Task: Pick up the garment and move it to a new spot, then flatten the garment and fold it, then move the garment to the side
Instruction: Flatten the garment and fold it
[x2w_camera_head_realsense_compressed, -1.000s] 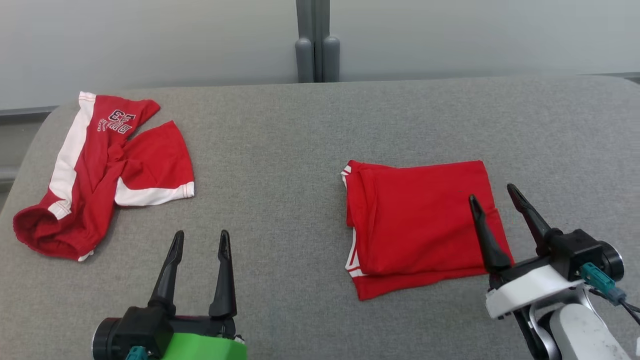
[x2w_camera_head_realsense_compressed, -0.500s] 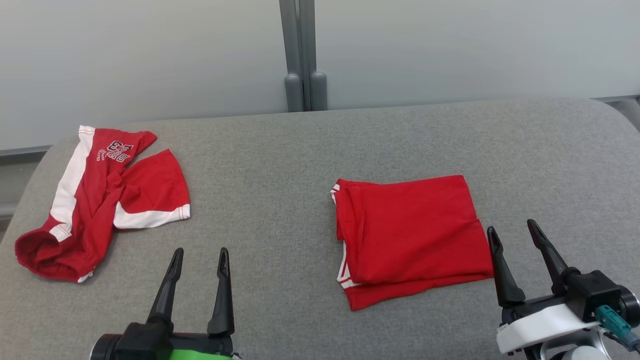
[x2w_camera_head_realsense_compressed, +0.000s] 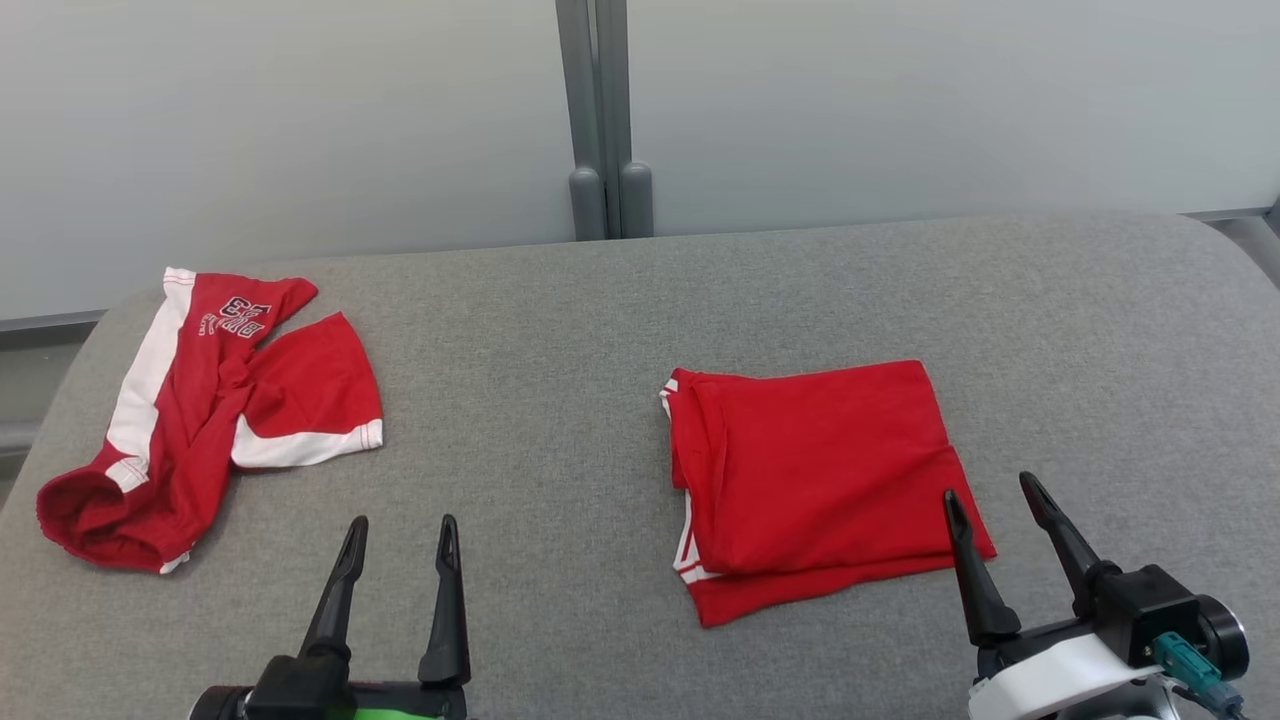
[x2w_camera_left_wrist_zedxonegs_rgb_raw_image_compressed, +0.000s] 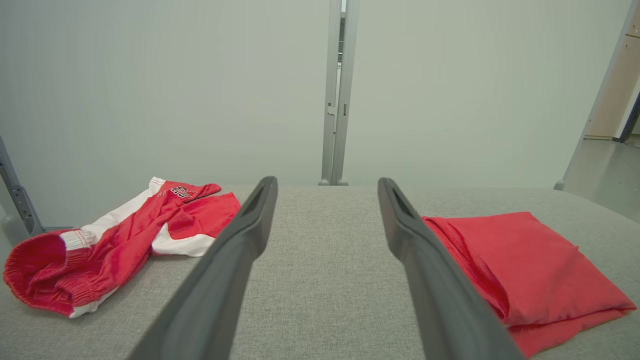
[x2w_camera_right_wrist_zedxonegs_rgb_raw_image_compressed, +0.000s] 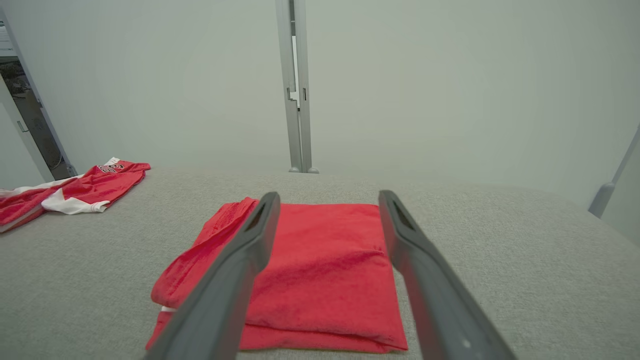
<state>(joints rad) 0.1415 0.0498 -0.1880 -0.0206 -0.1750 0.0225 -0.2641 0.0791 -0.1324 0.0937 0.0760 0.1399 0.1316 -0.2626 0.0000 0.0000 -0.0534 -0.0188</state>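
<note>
Found the folded red garment (x2w_camera_head_realsense_compressed: 815, 480) flat on the right half of the grey padded surface (x2w_camera_head_realsense_compressed: 560, 330), a tidy rectangle with white trim peeking from its left edge and the lower layer jutting out along the near edge. Judged the fold done and the piece set off to the right, leaving the middle free for work.

Noted the right gripper (x2w_camera_head_realsense_compressed: 988, 487) just beside the garment's near right corner, fingers spread well apart and gripping nothing. In the right wrist view, looked along both fingers over the cloth, seemingly above it rather than pressing. Read that pose as hands-off, not a grasp.

Noted the left gripper (x2w_camera_head_realsense_compressed: 402, 522) well above bare surface between the two cloths, fingers parted too, empty, kept out of the way.

Spotted crumpled red-and-white shorts (x2w_camera_head_realsense_compressed: 200, 410) near the far left edge, twisted, waistband bunched toward the near side, well apart from the folded piece. Guessed at those as a possible next job, calling for a pinch at the waistband.

Behind, noted a grey post (x2w_camera_head_realsense_compressed: 600, 120) against a frosted wall (x2w_camera_head_realsense_compressed: 300, 120).
</note>
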